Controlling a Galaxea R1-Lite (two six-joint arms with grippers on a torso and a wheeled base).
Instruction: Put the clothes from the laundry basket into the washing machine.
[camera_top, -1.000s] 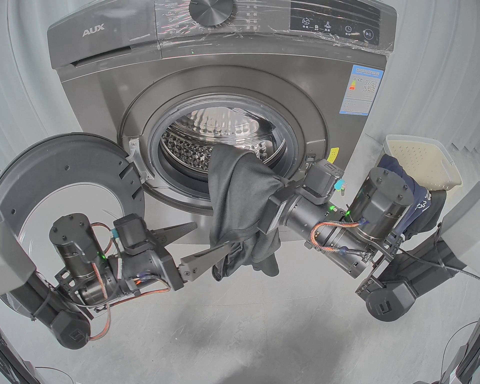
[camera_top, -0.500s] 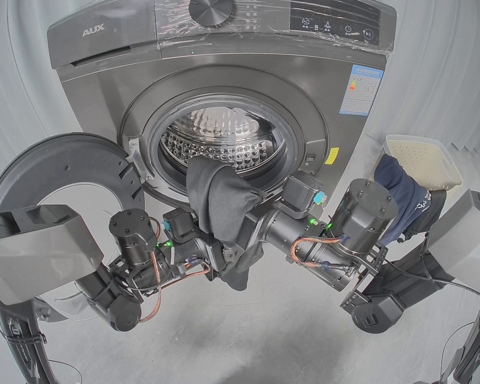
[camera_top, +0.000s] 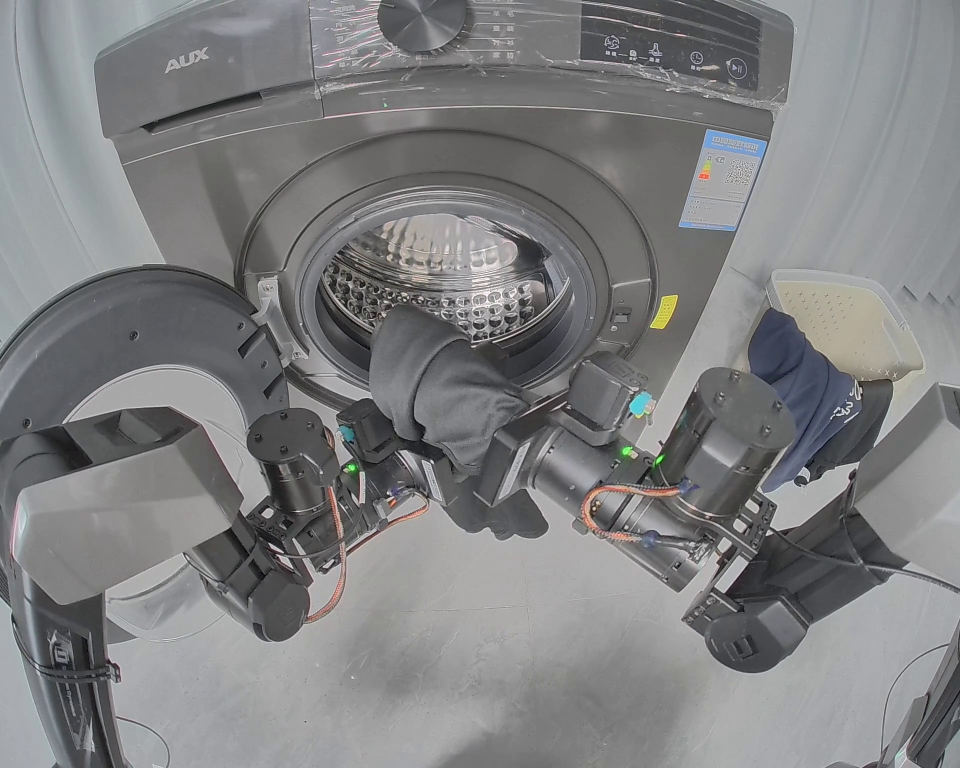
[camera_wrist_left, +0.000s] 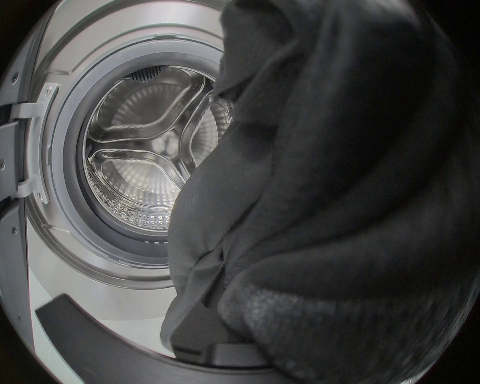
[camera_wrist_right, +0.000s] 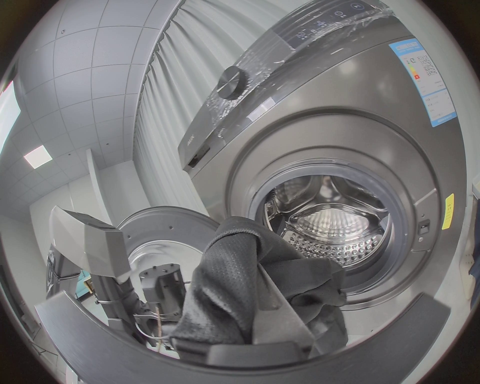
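One black cloth (camera_top: 440, 385), near one washer (camera_top: 620, 170), is pinched by the right gripper (camera_wrist_right: 250, 285). It hides the left gripper (camera_wrist_left: 215, 320); I can't tell its grip.

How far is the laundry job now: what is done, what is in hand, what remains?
Done: the door is open; the drum looks empty, so nothing is loaded yet. In hand: a black garment bunched between the two arms in front of the opening, not yet inside. Left: a navy garment and a dark one hang over the laundry basket.
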